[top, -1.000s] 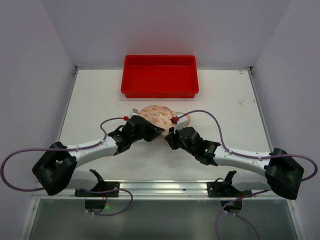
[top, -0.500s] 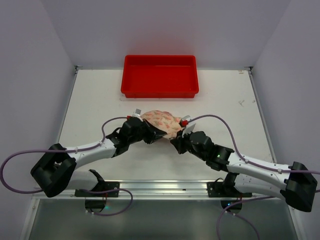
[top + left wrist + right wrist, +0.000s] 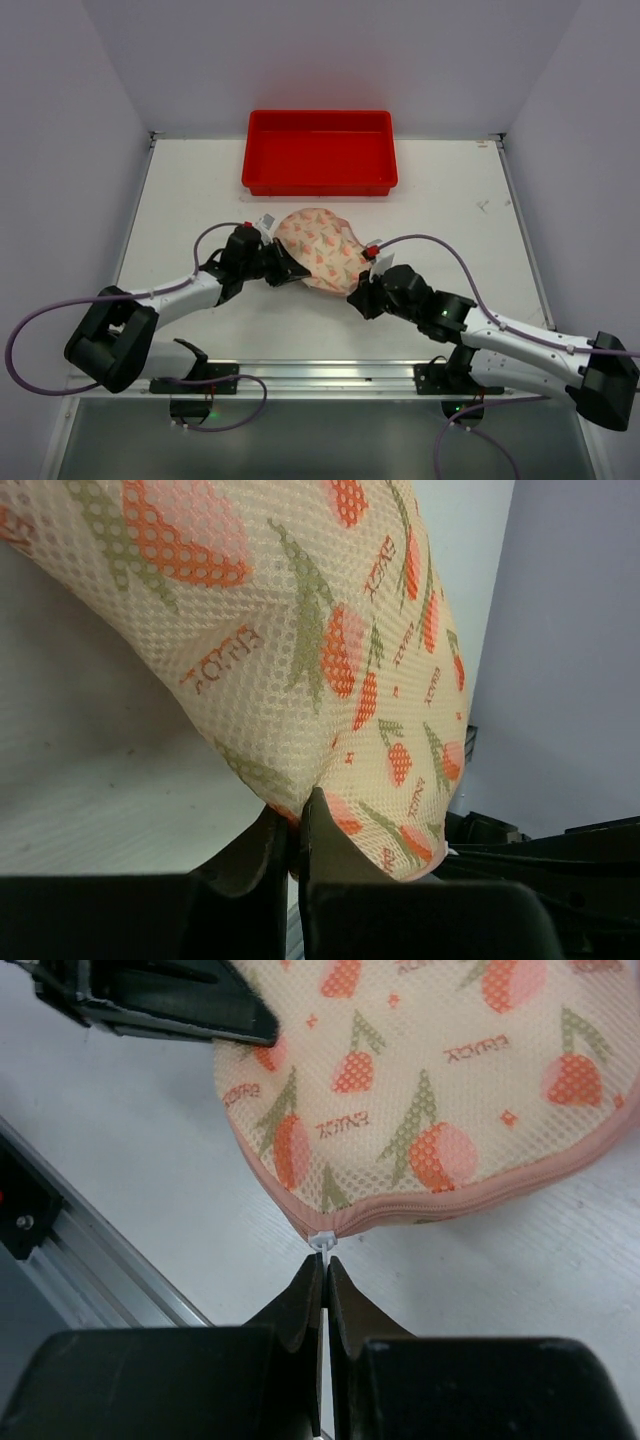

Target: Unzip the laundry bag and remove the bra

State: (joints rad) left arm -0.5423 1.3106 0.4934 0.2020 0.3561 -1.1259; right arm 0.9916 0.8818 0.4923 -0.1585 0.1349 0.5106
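Laundry bag (image 3: 318, 250) of cream mesh with red-orange prints and pink trim lies on the white tabletop (image 3: 190, 190), nearer than the red rectangular tray (image 3: 318, 150). The left hand (image 3: 300, 815) is clenched on the laundry bag's left side; the right hand (image 3: 325, 1265) grasps its white zipper pull (image 3: 322, 1239), near right.

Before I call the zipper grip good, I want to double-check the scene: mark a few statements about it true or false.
1. The right gripper is shut on the white zipper pull at the pink edge of the laundry bag. True.
2. The left gripper hangs open above the bag. False: it is shut, pinching the bag's mesh.
3. The bag lies inside the red tray. False: it lies on the table, nearer the arms than the tray.
4. No bra shows outside the bag. True.
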